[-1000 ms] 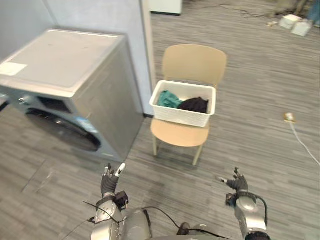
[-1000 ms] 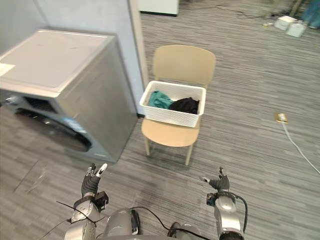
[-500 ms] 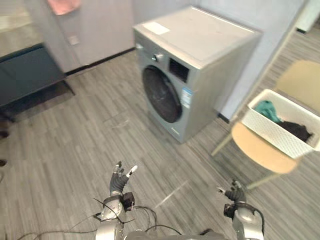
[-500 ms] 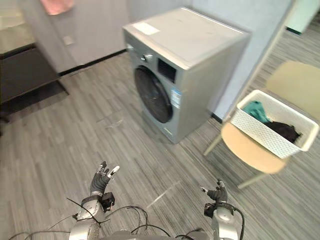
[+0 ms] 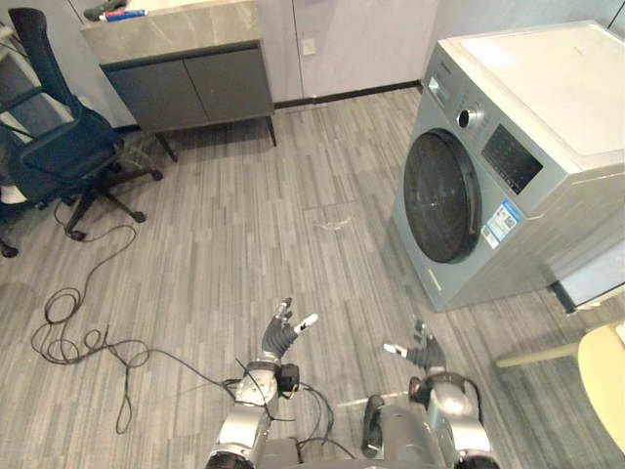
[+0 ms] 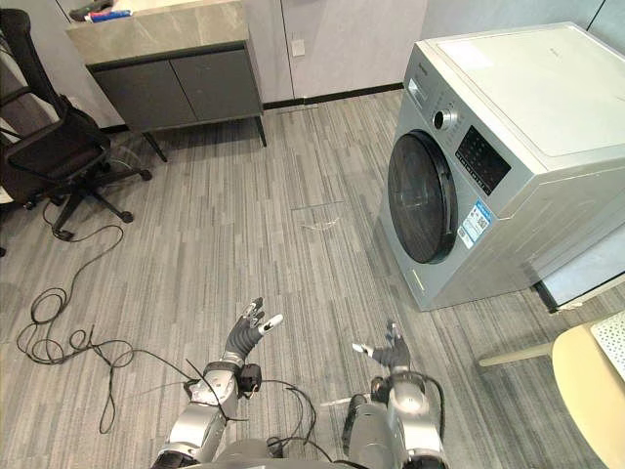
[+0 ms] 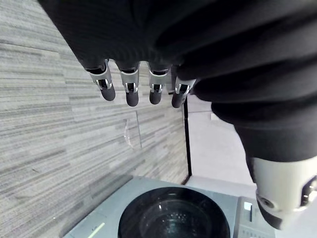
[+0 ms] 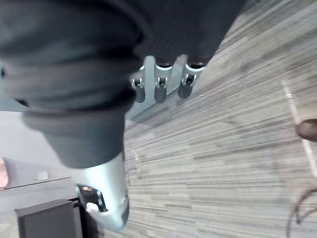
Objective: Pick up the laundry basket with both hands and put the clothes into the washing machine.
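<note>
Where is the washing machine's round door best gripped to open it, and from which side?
Likely the rim of the door, from the front of the washing machine: the door is round and shut on that face. No handle is discernible, so which edge is unclear.

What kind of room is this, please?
Likely an office or test room with a laundry corner: a front-loading washing machine, a grey cabinet against the wall, and a wheeled office chair.
</note>
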`<state>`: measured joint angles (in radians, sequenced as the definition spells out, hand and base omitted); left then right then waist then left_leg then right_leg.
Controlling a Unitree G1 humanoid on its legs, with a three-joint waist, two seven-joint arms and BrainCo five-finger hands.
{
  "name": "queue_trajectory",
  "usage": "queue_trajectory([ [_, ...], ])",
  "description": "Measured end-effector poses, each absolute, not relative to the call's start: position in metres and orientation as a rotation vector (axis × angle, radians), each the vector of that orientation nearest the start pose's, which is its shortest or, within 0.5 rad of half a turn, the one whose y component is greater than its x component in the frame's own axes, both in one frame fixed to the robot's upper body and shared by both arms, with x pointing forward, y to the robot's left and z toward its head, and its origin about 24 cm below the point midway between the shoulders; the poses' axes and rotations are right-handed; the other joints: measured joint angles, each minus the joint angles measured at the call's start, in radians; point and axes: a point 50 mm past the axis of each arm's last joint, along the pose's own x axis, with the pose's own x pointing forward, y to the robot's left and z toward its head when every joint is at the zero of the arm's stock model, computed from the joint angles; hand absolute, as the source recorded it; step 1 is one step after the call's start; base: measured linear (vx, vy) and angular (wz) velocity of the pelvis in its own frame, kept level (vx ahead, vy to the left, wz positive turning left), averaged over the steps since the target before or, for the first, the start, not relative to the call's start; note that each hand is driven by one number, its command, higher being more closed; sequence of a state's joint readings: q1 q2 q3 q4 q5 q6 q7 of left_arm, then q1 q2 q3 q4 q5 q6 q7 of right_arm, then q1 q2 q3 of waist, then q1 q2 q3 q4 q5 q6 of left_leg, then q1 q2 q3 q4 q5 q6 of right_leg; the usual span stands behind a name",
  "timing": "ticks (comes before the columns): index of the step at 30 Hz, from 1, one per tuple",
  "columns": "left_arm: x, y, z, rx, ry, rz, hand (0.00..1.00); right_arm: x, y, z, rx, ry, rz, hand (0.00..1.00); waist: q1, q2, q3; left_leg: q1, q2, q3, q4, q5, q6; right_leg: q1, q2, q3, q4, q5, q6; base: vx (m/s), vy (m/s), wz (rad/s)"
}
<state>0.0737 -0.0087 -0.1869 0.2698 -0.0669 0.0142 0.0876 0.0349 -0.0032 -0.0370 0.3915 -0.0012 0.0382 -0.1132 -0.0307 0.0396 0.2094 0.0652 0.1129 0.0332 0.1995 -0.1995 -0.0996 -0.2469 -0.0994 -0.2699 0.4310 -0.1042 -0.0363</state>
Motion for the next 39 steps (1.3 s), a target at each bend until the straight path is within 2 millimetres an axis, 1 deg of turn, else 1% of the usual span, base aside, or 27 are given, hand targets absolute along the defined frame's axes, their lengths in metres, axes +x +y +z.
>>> queue_trajectory([
  [1, 0.220, 0.111, -0.038, -0.042, 0.360, -0.070, 0.00, 0.222, -0.164, -0.056, -0.025, 0.451, -0.149, 0.00, 0.002, -0.002, -0.001, 0.002, 0.009, 0.009, -0.001, -0.003, 0.003, 0.000, 0.006, 0.006, -0.002, -0.002, -0.003, 0.04, -0.045, -0.59],
  [2, 0.218, 0.113, -0.039, -0.041, 0.365, -0.065, 0.00, 0.224, -0.160, -0.054, -0.037, 0.435, -0.123, 0.00, 0.014, 0.000, -0.003, 0.002, 0.025, 0.037, 0.022, -0.050, 0.018, 0.001, 0.037, 0.025, -0.011, -0.022, -0.006, 0.01, -0.068, -0.77],
  [3, 0.212, 0.114, -0.044, -0.044, 0.387, -0.057, 0.00, 0.221, -0.157, -0.057, -0.051, 0.451, -0.095, 0.00, 0.019, 0.014, -0.011, 0.007, 0.061, 0.065, 0.054, -0.091, 0.027, 0.014, 0.072, 0.025, -0.018, -0.032, -0.010, 0.04, -0.083, -0.81],
  [4, 0.207, 0.117, -0.048, -0.044, 0.405, -0.045, 0.00, 0.216, -0.152, -0.061, -0.057, 0.472, -0.071, 0.00, 0.019, 0.023, -0.021, 0.019, 0.085, 0.082, 0.062, -0.104, 0.022, 0.029, 0.091, 0.011, -0.019, -0.041, -0.015, 0.09, -0.075, -0.58],
  [5, 0.198, 0.124, -0.053, -0.047, 0.431, -0.014, 0.00, 0.209, -0.144, -0.067, -0.057, 0.501, -0.038, 0.00, 0.021, 0.025, -0.031, 0.028, 0.107, 0.100, 0.131, -0.120, 0.038, 0.073, 0.105, -0.008, -0.040, -0.075, -0.025, 0.29, -0.065, -0.25],
  [6, 0.194, 0.129, -0.056, -0.051, 0.446, 0.011, 0.00, 0.204, -0.138, -0.071, -0.052, 0.518, -0.012, 0.00, 0.014, 0.029, -0.027, -0.074, 0.162, 0.119, 0.401, -0.121, 0.063, 0.107, 0.136, -0.021, -0.062, -0.089, -0.053, 0.28, -0.073, -0.19],
  [7, 0.192, 0.130, -0.057, -0.054, 0.453, 0.018, 0.00, 0.203, -0.136, -0.072, -0.053, 0.524, -0.004, 0.00, 0.015, 0.034, -0.028, -0.122, 0.196, 0.121, 0.531, -0.088, 0.080, 0.125, 0.151, -0.024, -0.068, -0.090, -0.060, 0.36, -0.081, -0.32],
  [8, 0.187, 0.134, -0.059, -0.064, 0.465, 0.045, 0.00, 0.203, -0.132, -0.071, -0.058, 0.520, 0.016, 0.00, 0.027, 0.039, -0.029, -0.184, 0.252, 0.130, 0.713, 0.006, 0.096, 0.169, 0.178, -0.001, -0.074, -0.090, -0.071, 0.29, -0.049, -0.57],
  [9, 0.182, 0.138, -0.062, -0.067, 0.477, 0.067, 0.00, 0.204, -0.128, -0.069, -0.057, 0.510, 0.030, 0.00, 0.045, 0.042, -0.036, -0.238, 0.288, 0.149, 0.836, 0.006, 0.095, 0.201, 0.190, 0.023, -0.085, -0.096, -0.081, 0.32, -0.019, -0.59],
  [12, 0.181, 0.142, -0.061, -0.082, 0.474, 0.097, 0.00, 0.211, -0.125, -0.064, -0.067, 0.483, 0.043, 0.00, 0.053, 0.024, -0.043, -0.317, 0.260, 0.208, 0.846, -0.040, 0.140, 0.251, 0.174, 0.085, -0.149, -0.093, -0.081, 0.29, 0.050, -0.51],
  [14, 0.181, 0.148, -0.061, -0.081, 0.471, 0.122, 0.00, 0.214, -0.119, -0.061, -0.084, 0.467, 0.070, 0.00, 0.059, 0.012, -0.041, -0.358, 0.199, 0.170, 0.745, -0.060, 0.127, 0.272, 0.149, 0.119, -0.175, -0.081, -0.062, 0.23, 0.108, -0.46],
  [15, 0.182, 0.150, -0.060, -0.078, 0.467, 0.130, 0.00, 0.215, -0.116, -0.060, -0.092, 0.461, 0.084, 0.00, 0.064, 0.002, -0.035, -0.371, 0.143, 0.107, 0.629, -0.058, 0.124, 0.293, 0.131, 0.135, -0.197, -0.072, -0.047, 0.25, 0.186, -0.33],
  [16, 0.183, 0.150, -0.059, -0.077, 0.460, 0.130, 0.00, 0.217, -0.115, -0.059, -0.093, 0.454, 0.088, 0.00, 0.071, 0.000, -0.034, -0.377, 0.076, 0.024, 0.474, -0.046, 0.103, 0.305, 0.110, 0.141, -0.208, -0.068, -0.040, 0.29, 0.235, -0.28],
  [17, 0.183, 0.150, -0.058, -0.076, 0.456, 0.130, 0.00, 0.219, -0.115, -0.058, -0.094, 0.448, 0.088, 0.00, 0.072, -0.001, -0.034, -0.374, 0.050, -0.022, 0.390, -0.029, 0.078, 0.308, 0.101, 0.140, -0.212, -0.068, -0.034, 0.23, 0.241, -0.18],
  [18, 0.184, 0.150, -0.056, -0.078, 0.448, 0.130, 0.00, 0.222, -0.115, -0.055, -0.096, 0.431, 0.086, 0.00, 0.072, 0.009, -0.036, -0.361, 0.018, -0.110, 0.216, 0.036, 0.032, 0.316, 0.094, 0.145, -0.213, -0.077, -0.013, 0.23, 0.280, -0.22],
  [19, 0.182, 0.149, -0.054, -0.088, 0.439, 0.134, 0.00, 0.228, -0.114, -0.049, -0.099, 0.403, 0.083, 0.00, 0.077, 0.038, -0.039, -0.329, 0.026, -0.163, 0.083, 0.197, -0.009, 0.325, 0.110, 0.168, -0.205, -0.111, 0.041, 0.24, 0.300, -0.20],
  [20, 0.183, 0.149, -0.054, -0.082, 0.441, 0.131, 0.00, 0.231, -0.112, -0.047, -0.095, 0.396, 0.083, 0.00, 0.078, 0.022, -0.027, -0.324, 0.016, -0.151, 0.093, 0.195, -0.009, 0.331, 0.106, 0.173, -0.201, -0.123, 0.055, 0.20, 0.276, -0.17],
  [21, 0.186, 0.154, -0.050, -0.070, 0.420, 0.144, 0.00, 0.235, -0.105, -0.039, -0.078, 0.356, 0.093, 0.00, 0.086, -0.011, -0.026, -0.313, -0.010, -0.133, 0.088, 0.182, -0.005, 0.327, 0.076, 0.186, -0.193, -0.128, 0.064, 0.14, 0.193, -0.11],
  [23, 0.185, 0.156, -0.050, -0.068, 0.419, 0.159, 0.00, 0.244, -0.092, -0.024, -0.078, 0.282, 0.139, 0.00, 0.111, -0.032, -0.021, -0.312, -0.018, -0.086, 0.156, 0.137, 0.013, 0.333, 0.049, 0.215, -0.183, -0.144, 0.086, 0.14, 0.178, -0.43],
  [25, 0.176, 0.154, -0.049, -0.088, 0.422, 0.173, 0.00, 0.254, -0.079, -0.009, -0.066, 0.220, 0.174, 0.00, 0.128, -0.022, -0.020, -0.317, 0.007, -0.032, 0.269, 0.063, 0.018, 0.337, 0.049, 0.277, -0.179, -0.147, 0.092, 0.12, 0.178, -0.94],
  [28, 0.171, 0.153, -0.049, -0.100, 0.426, 0.179, 0.00, 0.254, -0.071, -0.002, -0.056, 0.186, 0.201, 0.00, 0.127, -0.023, -0.022, -0.319, 0.028, 0.020, 0.323, -0.014, 0.021, 0.323, 0.046, 0.343, -0.170, -0.164, 0.103, 0.04, 0.172, -0.85],
  [29, 0.169, 0.153, -0.051, -0.102, 0.433, 0.180, 0.00, 0.252, -0.069, -0.002, -0.062, 0.183, 0.212, 0.00, 0.127, -0.030, -0.028, -0.317, 0.030, 0.048, 0.339, -0.045, 0.028, 0.304, 0.042, 0.383, -0.158, -0.176, 0.120, 0.03, 0.131, -0.89],
  [32, 0.169, 0.153, -0.051, -0.095, 0.435, 0.175, 0.00, 0.249, -0.064, -0.002, -0.086, 0.177, 0.233, 0.00, 0.123, -0.055, -0.057, -0.316, 0.018, 0.103, 0.341, -0.085, 0.056, 0.241, 0.018, 0.440, -0.125, -0.177, 0.121, 0.08, 0.134, -1.00],
  [34, 0.174, 0.155, -0.049, -0.077, 0.422, 0.159, 0.00, 0.250, -0.062, 0.000, -0.143, 0.157, 0.245, 0.00, 0.120, -0.060, -0.061, -0.293, 0.023, 0.148, 0.343, -0.108, 0.067, 0.153, -0.004, 0.332, 0.025, -0.162, 0.120, 0.11, 0.111, -0.83],
  [36, 0.174, 0.159, -0.048, -0.060, 0.420, 0.160, 0.00, 0.253, -0.057, 0.002, -0.210, 0.133, 0.253, 0.00, 0.116, -0.058, -0.062, -0.237, 0.036, 0.205, 0.342, -0.110, 0.081, 0.112, -0.052, 0.176, 0.136, -0.140, 0.085, 0.18, 0.083, -0.78],
  [37, 0.175, 0.160, -0.048, -0.055, 0.416, 0.162, 0.00, 0.257, -0.054, 0.004, -0.245, 0.122, 0.268, 0.00, 0.111, -0.055, -0.067, -0.208, 0.040, 0.225, 0.333, -0.111, 0.083, 0.117, -0.079, 0.083, 0.137, -0.124, 0.058, 0.22, 0.062, -0.81],
  [39, 0.177, 0.162, -0.047, -0.047, 0.410, 0.166, 0.00, 0.271, -0.043, 0.012, -0.319, 0.082, 0.308, 0.00, 0.117, -0.047, -0.067, -0.166, 0.052, 0.252, 0.285, -0.111, 0.083, 0.114, -0.101, -0.014, 0.112, -0.096, 0.022, 0.11, 0.002, -1.13],
])
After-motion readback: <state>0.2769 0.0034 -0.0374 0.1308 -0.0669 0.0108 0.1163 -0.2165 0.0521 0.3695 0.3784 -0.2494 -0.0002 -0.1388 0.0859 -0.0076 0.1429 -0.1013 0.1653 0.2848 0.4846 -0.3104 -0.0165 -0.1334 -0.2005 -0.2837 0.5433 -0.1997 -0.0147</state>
